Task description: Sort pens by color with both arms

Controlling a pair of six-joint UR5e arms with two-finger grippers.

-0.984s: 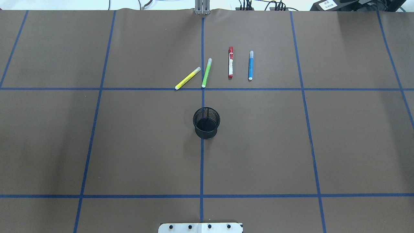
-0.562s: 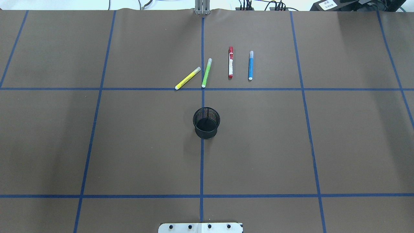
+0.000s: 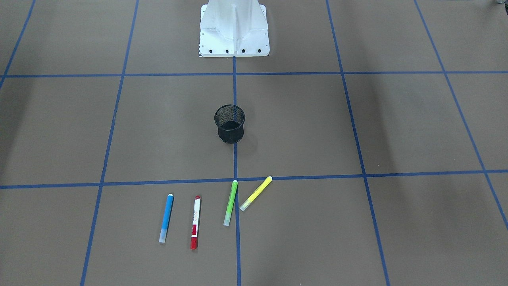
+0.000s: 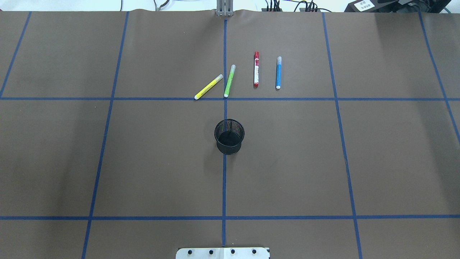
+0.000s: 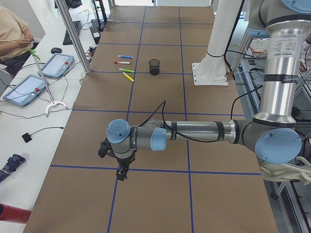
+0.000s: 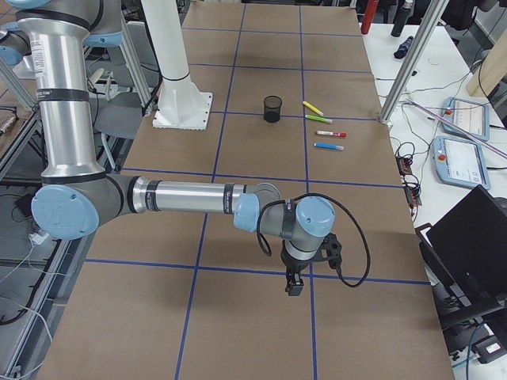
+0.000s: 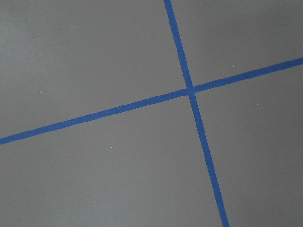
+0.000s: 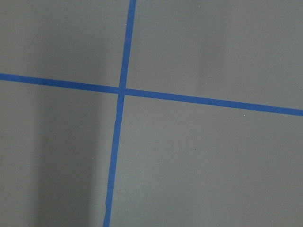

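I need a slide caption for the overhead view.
A yellow pen, green pen, red pen and blue pen lie beyond an upright black mesh cup.

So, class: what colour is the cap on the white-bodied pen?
Red; the white-bodied pen also has a red end. The front-facing view shows it best.

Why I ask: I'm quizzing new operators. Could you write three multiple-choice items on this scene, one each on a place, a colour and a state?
1. Where does the black mesh cup stand?
A. on the centre tape line
B. against the pedestal base
C. in a table corner

2. What colour is the pen farthest to the robot's left?
A. blue
B. red
C. yellow

3. How is the cup?
A. tipped over
B. upright, nothing in it
C. holding a pen

Answers:
1 A: the line runs under it.
2 C: leftmost in the overhead view.
3 B: its mouth faces up, bottom bare.
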